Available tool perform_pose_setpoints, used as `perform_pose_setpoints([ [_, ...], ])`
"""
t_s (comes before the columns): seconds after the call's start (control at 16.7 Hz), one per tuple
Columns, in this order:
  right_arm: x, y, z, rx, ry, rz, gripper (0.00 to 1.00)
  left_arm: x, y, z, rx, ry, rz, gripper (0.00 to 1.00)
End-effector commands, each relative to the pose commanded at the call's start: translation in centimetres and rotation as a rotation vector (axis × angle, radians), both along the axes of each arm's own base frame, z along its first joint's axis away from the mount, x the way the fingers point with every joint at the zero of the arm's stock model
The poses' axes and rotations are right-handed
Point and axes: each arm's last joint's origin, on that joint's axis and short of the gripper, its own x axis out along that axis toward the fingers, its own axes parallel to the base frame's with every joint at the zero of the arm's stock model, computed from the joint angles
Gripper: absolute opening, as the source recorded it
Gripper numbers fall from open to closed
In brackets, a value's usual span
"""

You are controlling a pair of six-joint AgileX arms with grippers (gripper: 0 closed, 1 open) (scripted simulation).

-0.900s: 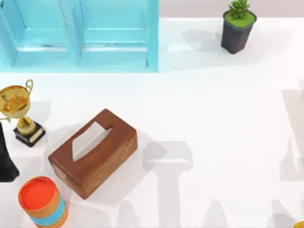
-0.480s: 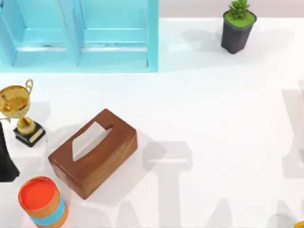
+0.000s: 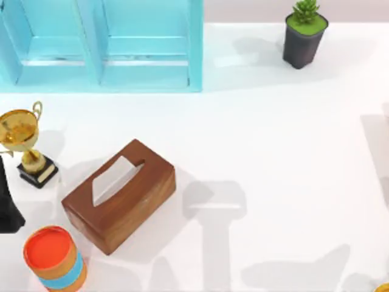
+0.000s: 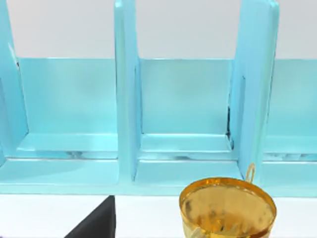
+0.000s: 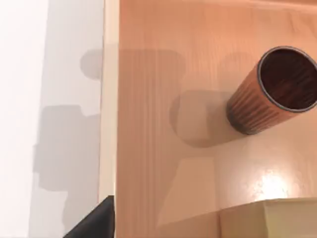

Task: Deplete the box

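Note:
The box (image 3: 119,194) is a brown wooden tissue box lying at an angle on the white table's left half. A white tissue (image 3: 113,178) pokes out of the slot in its top. My left arm (image 3: 7,204) is parked as a dark shape at the table's left edge, beside the box and apart from it. A dark part of the left gripper (image 4: 94,227) appears in the left wrist view, facing the blue shelf. A dark part of my right gripper (image 5: 94,222) hangs by the rim of a shallow wooden tray on the table.
A gold trophy (image 3: 23,137) stands left of the box and an orange canister (image 3: 53,258) in front of it. A blue shelf unit (image 3: 103,45) fills the back left, a potted plant (image 3: 304,33) the back right. A brown cylinder (image 5: 272,89) stands in the wooden tray.
The arm shadows at the table's right and front right have shifted, one now stretching low across the front. The box, the trophy and the left arm have not moved.

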Motion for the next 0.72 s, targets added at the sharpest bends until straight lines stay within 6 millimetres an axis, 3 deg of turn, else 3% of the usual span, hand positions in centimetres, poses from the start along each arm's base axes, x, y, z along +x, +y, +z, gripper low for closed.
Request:
perform_pose_setpoints([
  [0.36, 6.5, -5.5, 0.5, 0.092, 0.504, -0.013, 1.00, 0.0, 0.0, 0.0, 0.000, 0.000, 0.000, 1.00],
  [0.72, 9.1, -9.0, -0.5, 0.178, 0.718, -0.006, 1.00, 0.0, 0.0, 0.0, 0.000, 0.000, 0.000, 1.00],
])
